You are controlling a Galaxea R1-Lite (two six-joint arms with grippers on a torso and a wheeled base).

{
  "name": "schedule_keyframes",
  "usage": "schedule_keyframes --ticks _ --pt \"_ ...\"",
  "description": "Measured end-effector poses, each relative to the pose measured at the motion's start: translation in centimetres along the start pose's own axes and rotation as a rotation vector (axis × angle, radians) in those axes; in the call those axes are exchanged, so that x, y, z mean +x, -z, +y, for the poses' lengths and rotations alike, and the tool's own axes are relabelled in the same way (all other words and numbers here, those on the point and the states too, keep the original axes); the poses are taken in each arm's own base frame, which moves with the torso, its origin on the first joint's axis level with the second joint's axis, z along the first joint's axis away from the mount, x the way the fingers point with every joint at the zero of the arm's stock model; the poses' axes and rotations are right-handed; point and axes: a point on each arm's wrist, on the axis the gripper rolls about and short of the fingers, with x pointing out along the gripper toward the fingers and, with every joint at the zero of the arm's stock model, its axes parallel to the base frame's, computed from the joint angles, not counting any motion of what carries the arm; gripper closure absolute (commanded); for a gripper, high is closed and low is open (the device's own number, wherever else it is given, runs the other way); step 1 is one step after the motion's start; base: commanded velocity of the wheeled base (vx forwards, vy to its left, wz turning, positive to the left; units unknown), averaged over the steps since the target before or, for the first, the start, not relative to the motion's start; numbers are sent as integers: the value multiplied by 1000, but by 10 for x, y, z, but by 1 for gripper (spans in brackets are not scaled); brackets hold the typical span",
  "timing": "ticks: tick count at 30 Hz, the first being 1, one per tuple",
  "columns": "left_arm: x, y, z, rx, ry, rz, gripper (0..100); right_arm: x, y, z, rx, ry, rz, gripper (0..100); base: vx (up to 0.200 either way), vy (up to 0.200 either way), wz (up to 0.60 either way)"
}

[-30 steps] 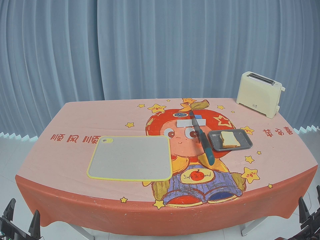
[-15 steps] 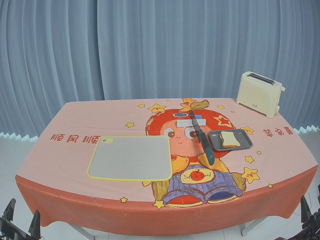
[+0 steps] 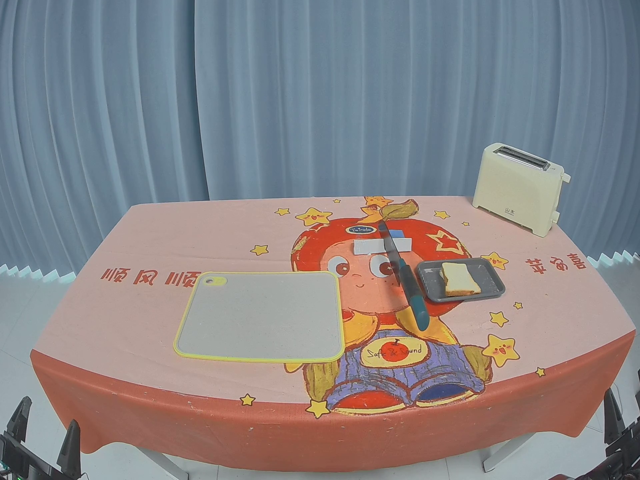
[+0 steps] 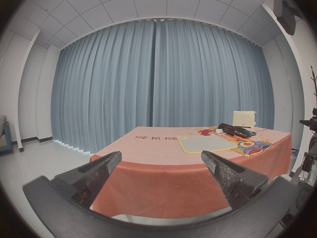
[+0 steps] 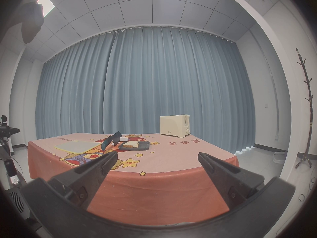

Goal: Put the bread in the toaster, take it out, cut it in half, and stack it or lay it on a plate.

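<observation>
pink-clothed table. cutting board flat at 8 o'clock from table centre. toaster at 2 o'clock, far corner. grey plate at 3 o'clock, knife just beside its 9 o'clock rim. bread lies on plate. left gripper off the near edge at 7 o'clock, right gripper at 5; both spread wide.

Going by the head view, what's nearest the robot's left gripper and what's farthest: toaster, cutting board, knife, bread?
1. Cutting board, front left.
2. Knife, centre, right of the board.
3. Bread, on the grey tray beside the knife.
4. Toaster, far right corner.
</observation>
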Motion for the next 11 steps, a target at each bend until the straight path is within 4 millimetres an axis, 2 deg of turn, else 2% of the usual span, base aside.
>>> schedule_keyframes --ticks 11 --pt "0 0 0 0 0 0 0 0 0 0 -7 -8 0 0 0 0 0"
